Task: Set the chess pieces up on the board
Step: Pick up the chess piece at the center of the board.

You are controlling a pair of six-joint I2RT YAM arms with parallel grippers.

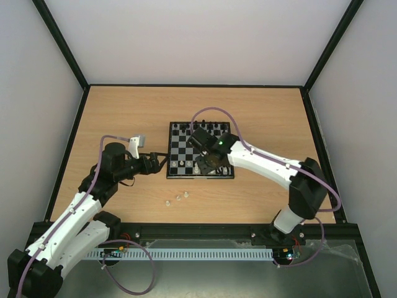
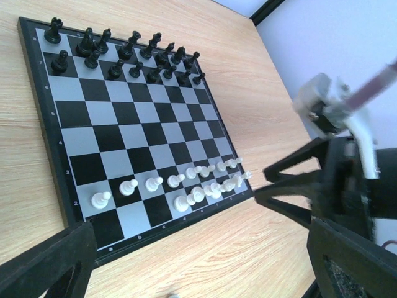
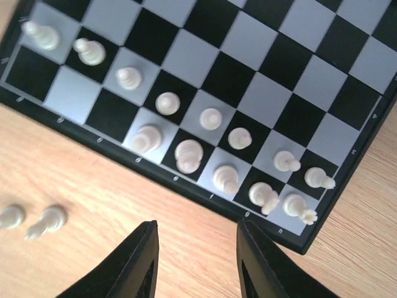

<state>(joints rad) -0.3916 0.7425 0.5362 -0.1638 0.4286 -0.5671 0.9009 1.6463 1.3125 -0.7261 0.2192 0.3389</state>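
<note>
Thirteen whitish chess pieces (image 3: 188, 155) on board (image 3: 267, 102), three beside it; left gripper (image 2: 201, 248) spread wide, right gripper (image 3: 197, 236) parted, empty.

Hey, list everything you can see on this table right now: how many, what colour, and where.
small square checkered chessboard: one, black and pale grey, middle of the table
tiny black chess pieces: sixteen, black, two rows along the board's far edge
tiny whitish chess pieces on the board: thirteen, whitish, two rows along its near edge
loose whitish chess pieces: three, whitish, on the table just off the board's near edge
light wooden table: one, light brown, under everything
left pincer: one, black, open, by the board's left edge
right pincer: one, black, open, over the board's near edge
</note>
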